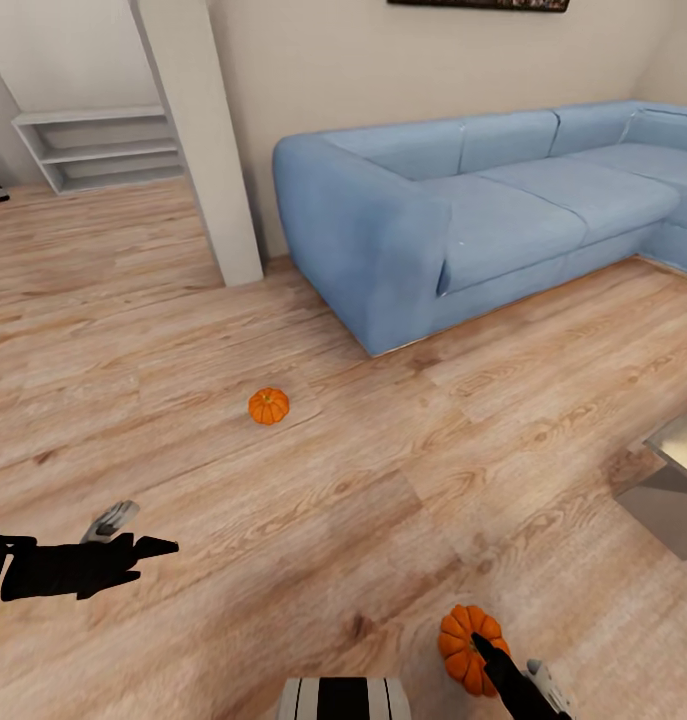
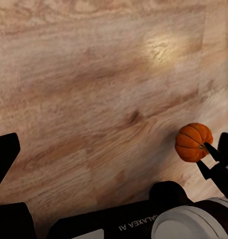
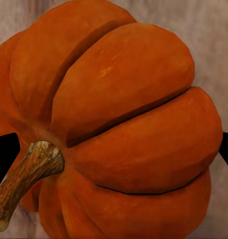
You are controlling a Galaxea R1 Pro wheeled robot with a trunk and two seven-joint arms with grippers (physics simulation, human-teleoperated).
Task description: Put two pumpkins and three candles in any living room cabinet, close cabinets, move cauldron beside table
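The right gripper (image 1: 488, 650) is clamping one pumpkin (image 1: 465, 645) between its fingers, above the wooden floor (image 1: 333, 500) at the near right. In the right wrist view this pumpkin (image 3: 119, 129) is sitting squarely between the finger tips. The second pumpkin (image 1: 269, 406) is lying on the floor farther off, short of the blue sofa (image 1: 483, 210). The left gripper (image 1: 148, 535) is hanging empty, fingers apart.

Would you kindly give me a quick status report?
Right gripper shut on near pumpkin. Left gripper open, empty. Second pumpkin on floor, unobstructed.
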